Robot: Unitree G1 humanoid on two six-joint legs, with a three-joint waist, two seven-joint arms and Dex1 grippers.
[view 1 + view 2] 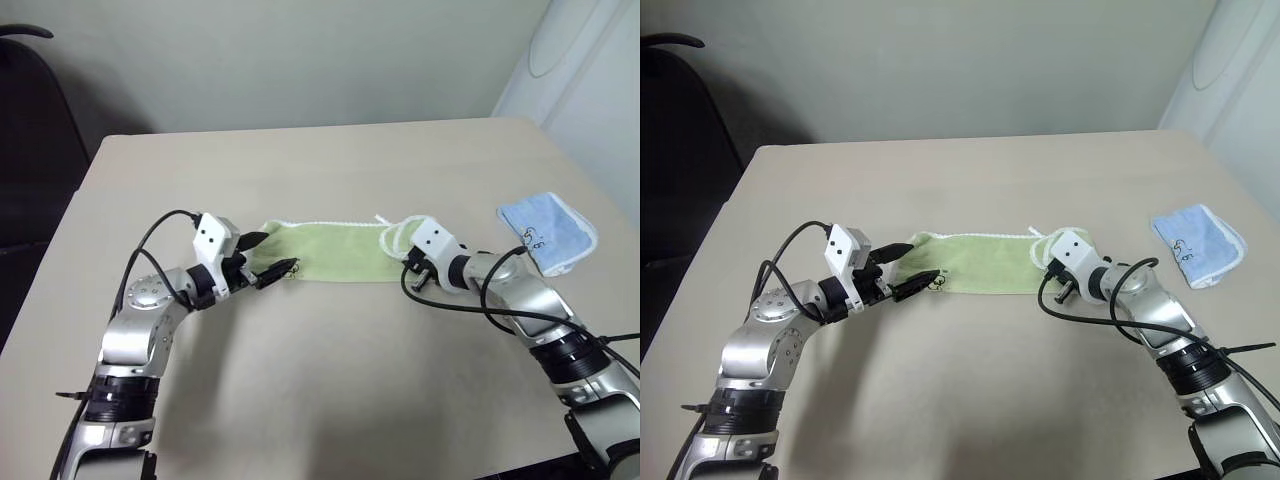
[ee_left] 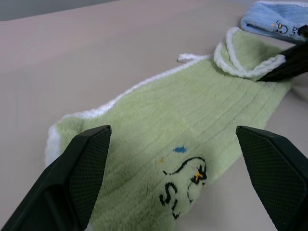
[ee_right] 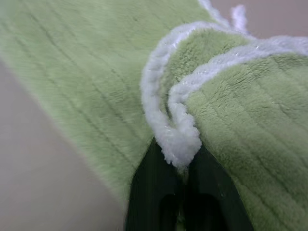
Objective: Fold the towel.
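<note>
Right gripper [image 3: 179,168] pinched the towel [image 1: 330,250] by its white edging, corner curled back, likely to carry the fold. Left gripper [image 2: 173,178] gaped wide, empty, straddling the opposite end.

Soft, even indoor light falls from above, leaving the table [image 1: 330,380] pale and free of glare. Faint, diffuse shadows lie on the table just under and beside the left pincer [image 1: 272,258] and below the right pincer [image 1: 1040,258]. The far corner beyond the left pincer sinks into deep darkness. Head views are moderately sharp, slightly grainy. In the right wrist view the towel [image 3: 96,77] is crisp just at the fingertips [image 3: 161,183] and blurs farther off; the left wrist view softens towards its far background.
</note>
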